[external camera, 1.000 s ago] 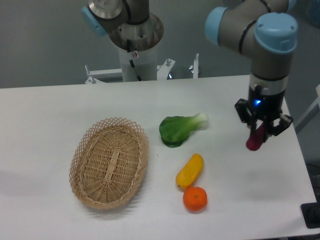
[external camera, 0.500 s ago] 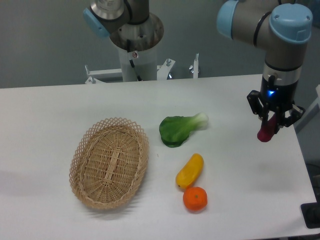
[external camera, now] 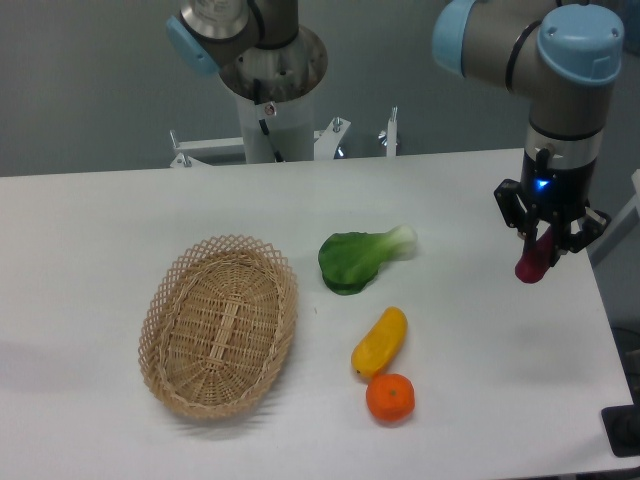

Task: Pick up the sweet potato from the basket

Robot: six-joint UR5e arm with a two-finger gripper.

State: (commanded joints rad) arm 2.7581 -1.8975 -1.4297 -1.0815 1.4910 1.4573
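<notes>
The magenta-purple sweet potato [external camera: 533, 260] hangs tilted above the table's right side, its upper end pinched between the fingers of my gripper [external camera: 544, 243], which is shut on it. The oval wicker basket [external camera: 219, 323] lies far to the left on the white table, with nothing inside it. My gripper is well to the right of the basket and higher than the table surface.
A green leafy vegetable [external camera: 362, 257] lies at the table's middle. In front of it sit a yellow oblong vegetable [external camera: 380, 340] and a round orange fruit [external camera: 390, 397]. The robot's base column [external camera: 271, 95] stands behind the table. The table's right edge [external camera: 607, 330] is close below the gripper.
Over the last second the gripper carried the sweet potato a little to the right; in the last half second it has hardly moved.
</notes>
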